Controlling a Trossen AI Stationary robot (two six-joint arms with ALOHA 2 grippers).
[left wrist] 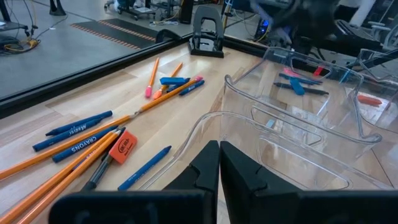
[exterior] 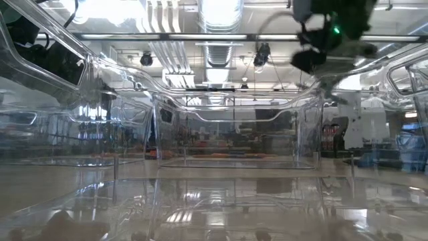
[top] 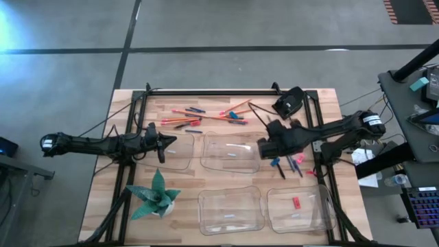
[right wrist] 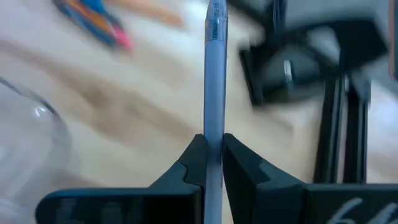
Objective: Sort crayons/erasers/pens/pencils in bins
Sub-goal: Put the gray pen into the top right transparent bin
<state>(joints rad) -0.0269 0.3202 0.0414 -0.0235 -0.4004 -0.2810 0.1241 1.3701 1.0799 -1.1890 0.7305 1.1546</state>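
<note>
Pen (right wrist: 215, 74) sits pinched upright in your right gripper (right wrist: 214, 163), near the bin (top: 230, 152) at surface centre, toward three o'clock; the thin grip could let it swivel or slip. Left gripper (left wrist: 219, 163) waits, pressed together.

The left wrist view shows white lettering on the blue crayons (left wrist: 79, 149) lying on the wooden table: one wrapper reads "CRAYONS", and the word on the crayon next to it (left wrist: 71, 130) looks like "Major". The red eraser (left wrist: 122, 147) beside them carries dark print too small to read.
</note>
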